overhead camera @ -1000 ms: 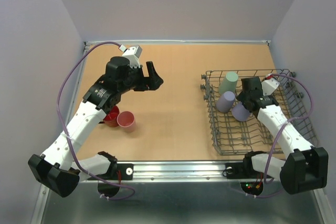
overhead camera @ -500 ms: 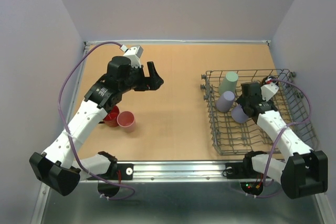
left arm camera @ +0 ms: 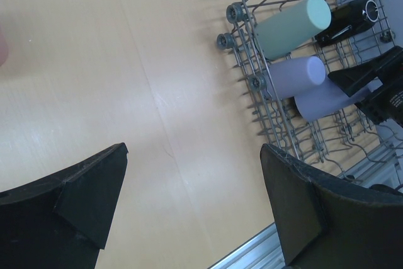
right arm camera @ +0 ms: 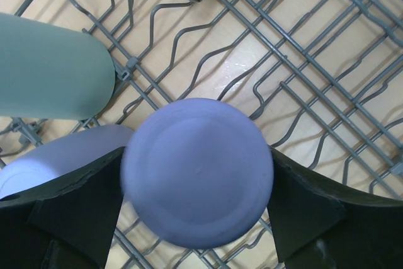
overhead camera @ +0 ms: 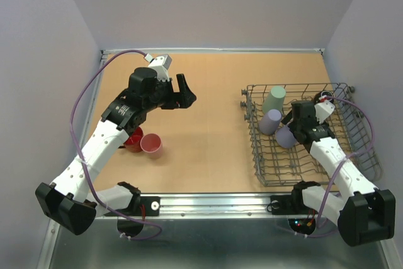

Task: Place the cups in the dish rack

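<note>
Inside the dish rack [overhead camera: 259, 155], near its left wall, the right gripper [right arm camera: 196, 206] is letting go of a lavender cup [overhead camera: 286, 137], I think to leave it beside the second lavender cup [overhead camera: 271, 121]. Well left of the rack, the left gripper [overhead camera: 184, 92] hangs with fingers apart, empty, near a pink cup [overhead camera: 152, 145].

I see a smooth, matt lavender cup [right arm camera: 198, 171], a grey metal-wire dish rack [overhead camera: 255, 143] and a smooth, wood-grain table [left arm camera: 126, 61].

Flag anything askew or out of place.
Nothing spilled or damaged. In the rack, the green cup and a lavender cup stand upright; the right hand is letting go of a second lavender cup, tilted.
</note>
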`<control>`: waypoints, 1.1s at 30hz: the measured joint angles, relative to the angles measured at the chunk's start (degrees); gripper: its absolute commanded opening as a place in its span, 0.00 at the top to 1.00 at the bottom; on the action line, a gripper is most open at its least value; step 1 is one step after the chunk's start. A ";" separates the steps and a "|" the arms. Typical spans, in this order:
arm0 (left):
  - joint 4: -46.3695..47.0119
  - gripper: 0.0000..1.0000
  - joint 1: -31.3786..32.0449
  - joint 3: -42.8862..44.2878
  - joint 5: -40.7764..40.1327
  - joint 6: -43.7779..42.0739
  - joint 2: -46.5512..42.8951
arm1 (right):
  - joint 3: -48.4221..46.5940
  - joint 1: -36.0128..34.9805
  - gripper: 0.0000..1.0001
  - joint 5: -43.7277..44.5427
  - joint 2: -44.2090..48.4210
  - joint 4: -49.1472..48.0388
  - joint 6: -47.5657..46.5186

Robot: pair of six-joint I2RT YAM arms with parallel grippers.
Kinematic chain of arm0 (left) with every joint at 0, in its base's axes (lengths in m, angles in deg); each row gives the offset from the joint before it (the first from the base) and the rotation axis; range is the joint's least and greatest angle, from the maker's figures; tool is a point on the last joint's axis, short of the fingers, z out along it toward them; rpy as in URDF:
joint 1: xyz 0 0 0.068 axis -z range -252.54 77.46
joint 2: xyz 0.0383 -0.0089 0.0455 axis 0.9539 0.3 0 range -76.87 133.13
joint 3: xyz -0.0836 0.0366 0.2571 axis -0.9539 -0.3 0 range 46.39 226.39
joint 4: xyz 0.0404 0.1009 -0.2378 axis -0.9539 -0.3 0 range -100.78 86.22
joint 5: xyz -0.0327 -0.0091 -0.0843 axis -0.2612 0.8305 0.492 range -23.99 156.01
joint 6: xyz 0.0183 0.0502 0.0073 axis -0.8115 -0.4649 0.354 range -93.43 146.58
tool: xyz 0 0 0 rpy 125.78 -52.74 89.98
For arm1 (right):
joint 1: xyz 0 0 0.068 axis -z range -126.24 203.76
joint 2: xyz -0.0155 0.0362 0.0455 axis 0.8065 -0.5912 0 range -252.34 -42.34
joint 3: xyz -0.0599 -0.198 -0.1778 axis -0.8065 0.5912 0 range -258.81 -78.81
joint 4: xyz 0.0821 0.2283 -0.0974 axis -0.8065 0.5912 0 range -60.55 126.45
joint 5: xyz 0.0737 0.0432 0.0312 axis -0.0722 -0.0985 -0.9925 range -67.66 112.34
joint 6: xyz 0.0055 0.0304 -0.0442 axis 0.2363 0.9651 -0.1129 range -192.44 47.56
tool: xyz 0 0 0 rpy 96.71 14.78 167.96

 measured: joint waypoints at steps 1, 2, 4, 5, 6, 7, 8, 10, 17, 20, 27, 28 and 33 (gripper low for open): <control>0.00 0.02 0.00 0.00 0.00 -0.02 0.00 | 0.00 0.00 0.00 -0.15 0.31 0.00 -0.20; 0.00 0.02 0.00 0.00 0.00 0.00 0.00 | 0.00 0.00 0.00 -0.31 0.55 -0.02 -0.26; 0.02 0.02 0.00 0.00 0.00 0.02 0.00 | 0.00 0.00 0.00 -0.52 0.74 -0.07 -0.61; 0.00 0.02 0.00 0.00 0.00 0.02 0.00 | 0.00 0.00 0.00 -0.66 0.74 -0.07 -0.72; 0.00 0.02 0.00 0.00 0.00 0.02 0.00 | 0.00 0.00 0.00 -0.87 0.74 -0.07 -0.79; 0.00 0.02 0.00 0.00 0.00 0.02 0.00 | 0.00 0.00 0.00 -0.96 0.74 -0.07 -0.87; 0.02 0.02 0.00 0.00 0.00 0.07 -0.02 | -0.02 0.00 0.00 -0.96 0.74 -0.09 -1.01; 0.00 0.02 0.00 0.00 0.00 0.20 -0.02 | 0.00 0.00 0.00 -1.03 0.74 -0.07 -1.22; -0.26 0.02 0.00 0.00 -1.03 0.24 -0.02 | -0.28 0.00 0.00 -1.18 2.67 0.52 -2.12; -1.36 0.02 -0.09 0.00 -2.91 0.20 0.00 | -1.90 0.00 0.00 -1.16 3.72 2.05 -2.71; -4.22 0.02 -1.55 0.28 -6.62 0.17 1.51 | -11.32 0.00 0.00 -1.22 6.93 4.70 -3.96; -4.76 0.02 -2.21 0.52 -7.06 0.17 2.23 | -12.63 0.00 0.00 -1.33 7.61 5.35 -4.02; -5.86 0.02 -8.52 1.01 -7.43 0.24 7.13 | -17.20 0.00 0.00 -3.96 9.38 7.48 -4.20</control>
